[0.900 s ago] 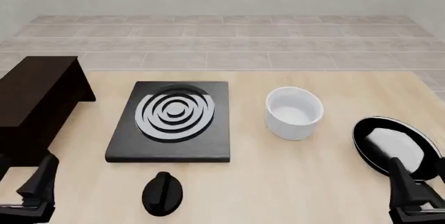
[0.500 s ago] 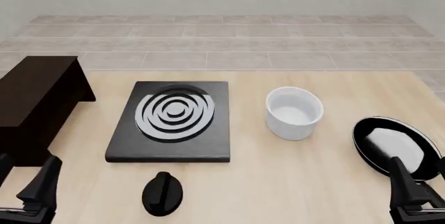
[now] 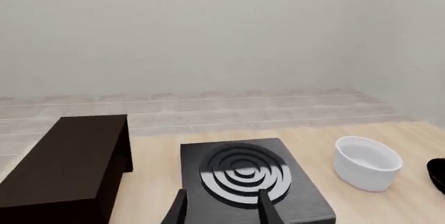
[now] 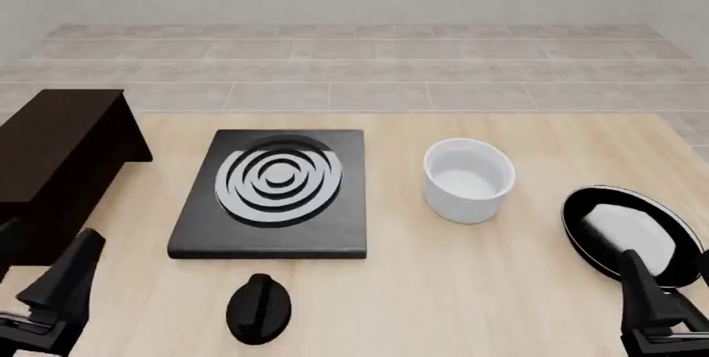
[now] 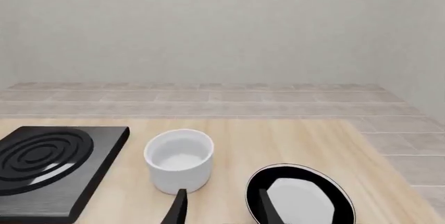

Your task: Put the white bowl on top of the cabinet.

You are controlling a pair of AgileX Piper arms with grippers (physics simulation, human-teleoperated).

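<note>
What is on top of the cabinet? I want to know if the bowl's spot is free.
Nothing shows on the cabinet: its visible top is bare. Its left end is cut off. The bowl stands on the table.

The front view looks forward and down from above the table [image 4: 466,290]. Each wrist view looks low along its tool's fingers. All three share the stove plate [image 4: 277,191] and bowl [image 4: 469,179].

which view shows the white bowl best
The front view: the white bowl stands whole and large, with its empty inside visible. The right wrist view shows it whole too, with a fingertip crossing its base. The left wrist view shows it small, off to one side.
</note>
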